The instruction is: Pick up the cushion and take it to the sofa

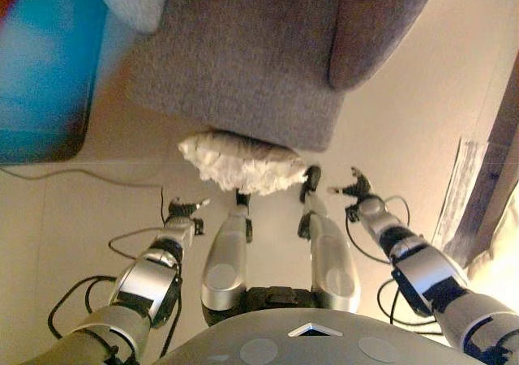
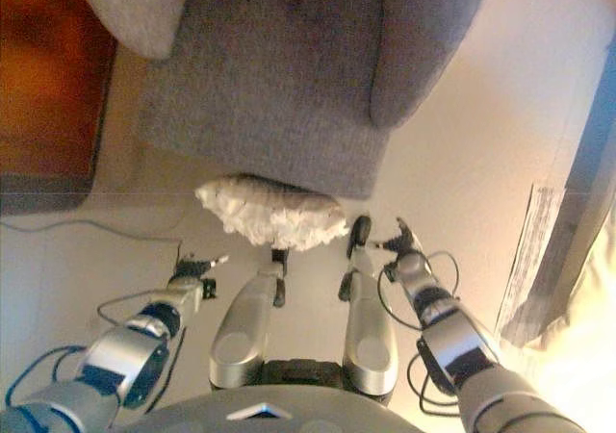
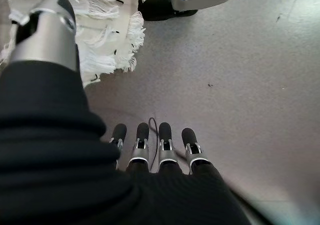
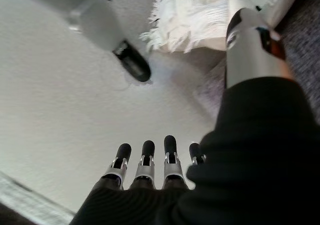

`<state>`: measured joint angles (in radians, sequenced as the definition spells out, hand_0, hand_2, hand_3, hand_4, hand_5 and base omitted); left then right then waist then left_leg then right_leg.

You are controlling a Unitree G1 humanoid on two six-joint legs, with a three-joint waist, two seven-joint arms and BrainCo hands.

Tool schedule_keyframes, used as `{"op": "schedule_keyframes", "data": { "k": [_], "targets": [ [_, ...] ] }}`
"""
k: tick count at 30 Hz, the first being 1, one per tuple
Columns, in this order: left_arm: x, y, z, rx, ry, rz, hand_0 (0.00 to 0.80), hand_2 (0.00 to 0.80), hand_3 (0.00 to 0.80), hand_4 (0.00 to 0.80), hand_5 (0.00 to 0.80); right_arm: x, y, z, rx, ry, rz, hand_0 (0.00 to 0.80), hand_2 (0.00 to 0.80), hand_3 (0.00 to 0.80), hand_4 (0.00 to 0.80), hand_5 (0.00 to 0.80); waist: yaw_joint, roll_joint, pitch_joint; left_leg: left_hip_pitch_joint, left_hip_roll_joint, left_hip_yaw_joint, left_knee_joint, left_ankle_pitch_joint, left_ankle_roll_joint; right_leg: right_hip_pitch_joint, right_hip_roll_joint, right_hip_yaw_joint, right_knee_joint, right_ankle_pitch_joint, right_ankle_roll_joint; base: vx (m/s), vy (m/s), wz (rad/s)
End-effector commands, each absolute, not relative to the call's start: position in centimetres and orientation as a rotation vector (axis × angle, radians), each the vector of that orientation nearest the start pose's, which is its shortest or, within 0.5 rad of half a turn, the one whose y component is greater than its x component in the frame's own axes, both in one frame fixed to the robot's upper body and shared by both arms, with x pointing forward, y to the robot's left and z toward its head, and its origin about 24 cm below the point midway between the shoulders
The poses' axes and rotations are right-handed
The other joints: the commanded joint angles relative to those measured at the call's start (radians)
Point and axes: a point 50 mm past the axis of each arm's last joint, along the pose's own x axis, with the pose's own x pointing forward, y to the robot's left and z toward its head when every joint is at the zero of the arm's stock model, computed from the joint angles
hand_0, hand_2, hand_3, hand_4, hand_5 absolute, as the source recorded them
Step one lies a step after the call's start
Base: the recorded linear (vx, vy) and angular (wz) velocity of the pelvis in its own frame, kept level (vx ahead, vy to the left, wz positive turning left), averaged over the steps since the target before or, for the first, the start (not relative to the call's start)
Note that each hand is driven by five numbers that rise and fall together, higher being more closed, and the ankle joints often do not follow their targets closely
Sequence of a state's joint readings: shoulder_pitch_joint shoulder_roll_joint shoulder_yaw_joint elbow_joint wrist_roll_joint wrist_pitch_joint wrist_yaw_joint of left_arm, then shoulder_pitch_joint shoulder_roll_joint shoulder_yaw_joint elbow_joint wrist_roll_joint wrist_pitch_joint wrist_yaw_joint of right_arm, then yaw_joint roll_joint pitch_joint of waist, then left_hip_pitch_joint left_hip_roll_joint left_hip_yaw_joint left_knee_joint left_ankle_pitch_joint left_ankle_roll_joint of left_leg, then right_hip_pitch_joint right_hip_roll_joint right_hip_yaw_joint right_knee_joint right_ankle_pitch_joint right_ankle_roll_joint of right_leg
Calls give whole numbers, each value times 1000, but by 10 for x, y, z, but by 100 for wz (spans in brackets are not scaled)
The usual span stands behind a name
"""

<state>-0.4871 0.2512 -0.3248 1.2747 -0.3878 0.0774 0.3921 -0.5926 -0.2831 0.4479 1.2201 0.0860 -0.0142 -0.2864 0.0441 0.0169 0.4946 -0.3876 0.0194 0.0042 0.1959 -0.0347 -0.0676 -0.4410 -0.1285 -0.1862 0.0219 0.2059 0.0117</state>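
A white fringed cushion (image 1: 239, 162) lies on the pale floor, against the front of the grey sofa (image 1: 243, 57). It also shows in the left wrist view as white fringe (image 3: 107, 35) and in the right wrist view (image 4: 200, 15). My left hand (image 1: 185, 215) hangs low at the cushion's left, open, with straight fingers (image 3: 150, 140) over bare floor. My right hand (image 1: 355, 191) is at the cushion's right, open too, its fingers (image 4: 147, 157) straight. Neither hand touches the cushion.
A blue object (image 1: 40, 65) stands at the far left beside the sofa. A dark wooden frame (image 1: 495, 162) and a pale mat (image 1: 462, 186) run along the right. A thin cable (image 1: 81, 174) lies on the floor at the left.
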Motion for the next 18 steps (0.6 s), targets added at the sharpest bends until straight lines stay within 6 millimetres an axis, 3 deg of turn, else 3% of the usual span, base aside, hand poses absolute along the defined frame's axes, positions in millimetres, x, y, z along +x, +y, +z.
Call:
{"op": "schedule_keyframes", "data": {
  "k": [1,10,14,18],
  "targets": [
    [260,225,-83,310,828,454,0,0,0,0,0,320,-209,-28,-708,494,-120,0,0,0,0,0,2,26,17,-95,-29,-5,-44,115,54,-15,-32,7,175,-164,56,-54,39,3],
    [279,215,-69,319,722,431,0,0,0,0,0,334,-203,-11,-733,395,-114,0,0,0,0,0,-4,33,25,-118,-38,-10,-72,123,58,-62,-19,21,168,-152,60,-43,-22,5],
    [285,213,-64,400,697,404,0,0,0,0,0,338,-205,-5,-802,375,-106,0,0,0,0,0,-2,23,25,-174,-34,-12,1,122,42,-91,-28,8,197,-150,62,-39,-58,-2],
    [306,219,-42,453,655,431,0,0,0,0,0,359,-208,26,-844,304,-124,0,0,0,0,0,-4,26,25,-305,-28,-14,61,127,28,-207,-27,12,230,-149,61,-58,-45,1]
  ]
}}
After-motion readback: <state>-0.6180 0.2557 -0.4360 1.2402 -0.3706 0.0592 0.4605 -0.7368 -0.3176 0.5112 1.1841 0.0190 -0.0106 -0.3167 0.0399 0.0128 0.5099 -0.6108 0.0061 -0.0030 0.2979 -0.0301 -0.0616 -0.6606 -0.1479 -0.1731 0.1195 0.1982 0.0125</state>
